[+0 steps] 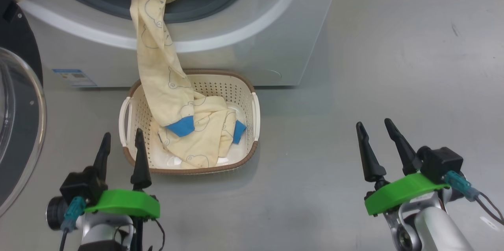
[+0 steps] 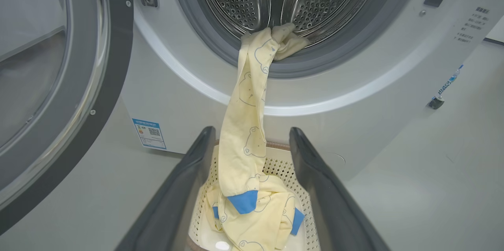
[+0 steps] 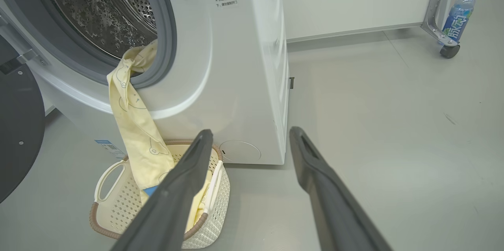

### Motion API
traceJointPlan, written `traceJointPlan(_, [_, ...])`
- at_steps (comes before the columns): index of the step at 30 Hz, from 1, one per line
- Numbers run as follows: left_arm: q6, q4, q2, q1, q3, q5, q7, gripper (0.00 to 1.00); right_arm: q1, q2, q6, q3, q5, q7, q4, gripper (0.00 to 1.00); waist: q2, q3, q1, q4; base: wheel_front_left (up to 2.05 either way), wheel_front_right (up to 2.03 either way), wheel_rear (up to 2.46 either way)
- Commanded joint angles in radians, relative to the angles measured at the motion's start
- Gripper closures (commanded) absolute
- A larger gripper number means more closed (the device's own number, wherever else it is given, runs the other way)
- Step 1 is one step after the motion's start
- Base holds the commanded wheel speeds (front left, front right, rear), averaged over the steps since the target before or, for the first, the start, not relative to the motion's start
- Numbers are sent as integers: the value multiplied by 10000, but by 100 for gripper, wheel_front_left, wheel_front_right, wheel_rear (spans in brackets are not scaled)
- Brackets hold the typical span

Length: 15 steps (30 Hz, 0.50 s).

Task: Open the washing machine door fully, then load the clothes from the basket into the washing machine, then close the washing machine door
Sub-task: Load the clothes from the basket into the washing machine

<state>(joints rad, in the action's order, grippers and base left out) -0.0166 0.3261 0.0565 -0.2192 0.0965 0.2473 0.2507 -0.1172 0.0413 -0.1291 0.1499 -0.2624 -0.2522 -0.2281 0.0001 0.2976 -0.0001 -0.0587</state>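
"Where were the soft pale-yellow clothes (image 1: 165,82) with blue trim?"

"One end lay in the mouth of the big white washing machine (image 1: 256,38). The rest hung down into the small cream perforated basket (image 1: 220,85) just before it. The round black-rimmed glass door (image 1: 19,125) stood open at the left."

"And your pincers?"

"Both spread, empty: left pincer (image 1: 122,133) at the basket's near-left corner, right pincer (image 1: 373,122) well apart, to the right."

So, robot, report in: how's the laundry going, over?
Open, empty: left gripper, right gripper. Half loaded: clothes hanging from washing machine into basket. Open door; hanging cloth would likely block closing.
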Motion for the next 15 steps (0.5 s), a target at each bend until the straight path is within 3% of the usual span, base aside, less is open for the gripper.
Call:
traceJointPlan(1, [15,-460,72,151,-394,-89,110,0,18,89,-16,142,105,-95,299,0,-1,-42,1,5,0,0,0])
traceJointPlan(15, [-287,-1300,-38,1584,-793,-373,110,0,401,89,-16,43,127,-95,320,0,-1,-458,1,-23,0,0,0])
